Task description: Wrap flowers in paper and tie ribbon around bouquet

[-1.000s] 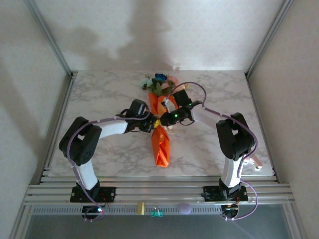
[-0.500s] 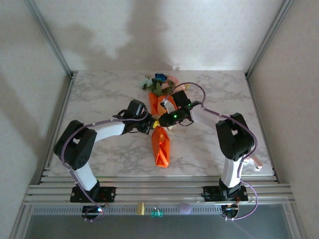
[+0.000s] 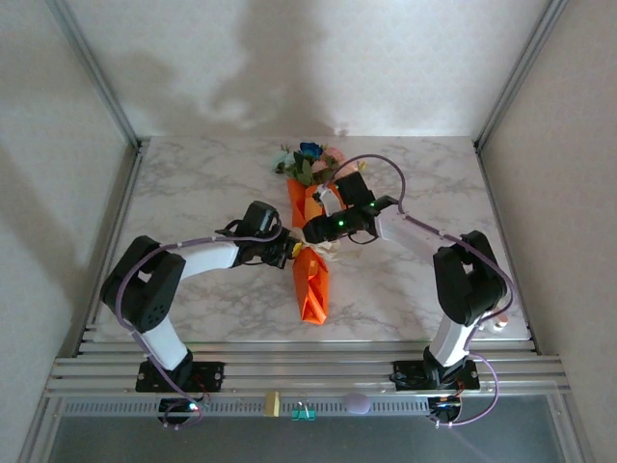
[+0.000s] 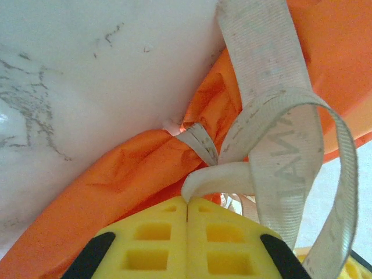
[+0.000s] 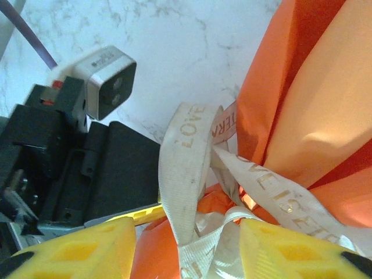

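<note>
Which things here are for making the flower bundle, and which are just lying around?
For the job:
flowers
orange paper
ribbon
left gripper, pinching the ribbon
right gripper, open around the ribbon

Just lying about, on the metal rail by the arms' bases:
yellow block
green clip
pale round thing

Bottom edge: right gripper [image 5: 186,249], yellow fingers [image 5: 75,251] spread wide apart, ribbon [image 5: 181,168] hanging down between. Middle: cream ribbon loops, "LOVE" printed on, touching orange paper [image 5: 302,99]. Right side: folded paper. Left: black left arm [image 5: 87,168], white camera box [image 5: 106,74] on top. Top: white marble table [image 5: 174,35].
</note>
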Controlling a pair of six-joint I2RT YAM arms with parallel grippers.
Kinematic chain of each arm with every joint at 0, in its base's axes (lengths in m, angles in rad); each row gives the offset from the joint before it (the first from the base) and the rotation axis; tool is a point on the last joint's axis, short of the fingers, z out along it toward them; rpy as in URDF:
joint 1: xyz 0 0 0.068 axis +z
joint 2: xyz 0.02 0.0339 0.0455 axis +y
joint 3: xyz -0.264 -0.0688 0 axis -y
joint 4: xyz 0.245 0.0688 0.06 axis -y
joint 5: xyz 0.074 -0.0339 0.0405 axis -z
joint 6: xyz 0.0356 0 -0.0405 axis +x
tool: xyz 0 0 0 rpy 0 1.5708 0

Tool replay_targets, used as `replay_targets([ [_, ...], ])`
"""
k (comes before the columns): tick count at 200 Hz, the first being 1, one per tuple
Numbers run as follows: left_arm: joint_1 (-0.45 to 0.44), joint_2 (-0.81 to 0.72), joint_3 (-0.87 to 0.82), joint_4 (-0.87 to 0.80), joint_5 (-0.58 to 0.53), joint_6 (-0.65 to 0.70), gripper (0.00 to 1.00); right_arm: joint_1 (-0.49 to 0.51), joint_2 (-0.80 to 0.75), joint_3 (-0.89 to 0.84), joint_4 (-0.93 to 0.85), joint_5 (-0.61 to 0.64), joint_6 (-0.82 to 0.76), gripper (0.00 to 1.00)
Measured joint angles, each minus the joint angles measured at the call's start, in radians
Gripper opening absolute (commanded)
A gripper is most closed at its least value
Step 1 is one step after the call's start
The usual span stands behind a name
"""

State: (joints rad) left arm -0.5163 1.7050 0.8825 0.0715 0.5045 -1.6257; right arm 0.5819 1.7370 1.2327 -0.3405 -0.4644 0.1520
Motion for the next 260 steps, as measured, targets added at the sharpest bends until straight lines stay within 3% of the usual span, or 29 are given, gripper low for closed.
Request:
replay_targets([
  [20, 0.000, -0.004, -0.002, 0.000, 0.000, -0.002, 0.00, -0.011, -0.052, -0.034, 0.013, 0.028, 0.037, 0.53],
  [55, 0.000, -0.004, -0.002, 0.000, 0.000, -0.002, 0.00, -0.085, -0.145, -0.158, 0.060, 0.118, 0.182, 0.38],
  [85, 0.001, -0.005, -0.002, 0.000, 0.000, -0.002, 0.00, -0.128, -0.146, -0.246, 0.070, 0.154, 0.340, 0.36],
  [152, 0.001, -0.005, -0.002, -0.002, 0.000, 0.002, 0.00, -0.128, -0.058, -0.274, 0.094, 0.153, 0.542, 0.40],
  [195, 0.001, -0.005, -0.002, -0.005, 0.000, 0.002, 0.00, -0.142, -0.008, -0.240, 0.142, 0.131, 0.655, 0.49],
  [230, 0.004, -0.005, -0.002, -0.005, 0.000, 0.002, 0.00, -0.153, -0.039, -0.257, 0.196, 0.132, 0.903, 0.57],
  [260, 0.004, -0.005, -0.002, -0.005, 0.000, 0.002, 0.00, -0.152, -0.039, -0.290, 0.241, 0.116, 1.177, 0.59],
])
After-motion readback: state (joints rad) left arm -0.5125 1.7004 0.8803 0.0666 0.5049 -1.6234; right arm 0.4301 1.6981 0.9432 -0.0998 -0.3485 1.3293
